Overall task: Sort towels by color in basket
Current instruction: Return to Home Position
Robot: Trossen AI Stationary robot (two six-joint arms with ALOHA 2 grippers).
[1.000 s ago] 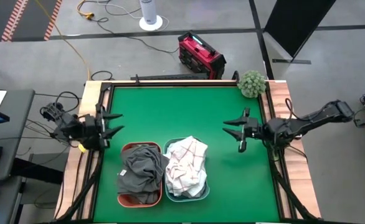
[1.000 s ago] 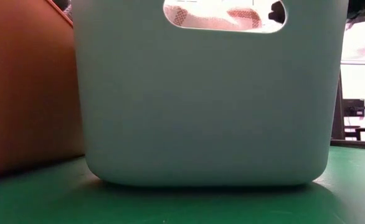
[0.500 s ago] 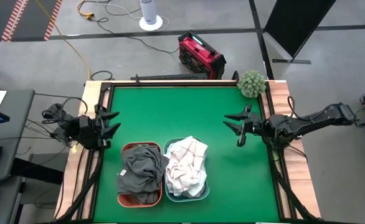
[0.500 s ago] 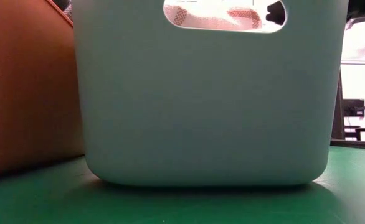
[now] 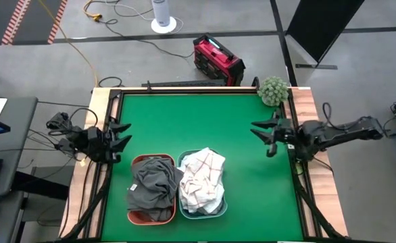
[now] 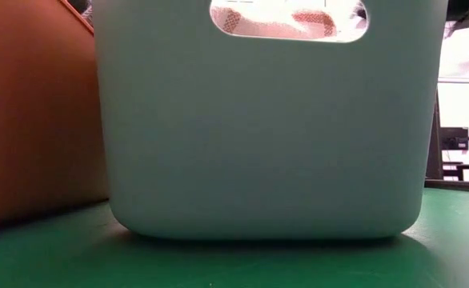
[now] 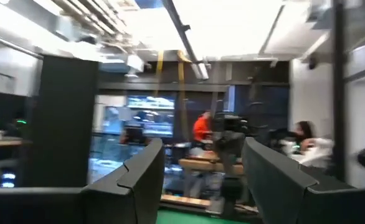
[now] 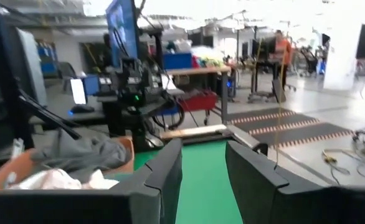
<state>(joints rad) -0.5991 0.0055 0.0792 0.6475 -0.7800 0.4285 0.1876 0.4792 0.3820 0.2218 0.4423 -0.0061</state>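
I see the dark grey towels (image 5: 152, 189) heaped in the orange bin (image 5: 134, 217) and the white checkered towels (image 5: 201, 179) piled in the green bin (image 5: 219, 210) beside it, near the tabletop's (image 5: 198, 121) front edge. The white heap rides high, so I'd judge a fold could slip over the rim. Left claw (image 5: 126, 133) and right claw (image 5: 261, 138) hang partly open and empty at opposite sides, well apart from the bins. The green bin's wall fills my low view, so I can't check the lower layers.
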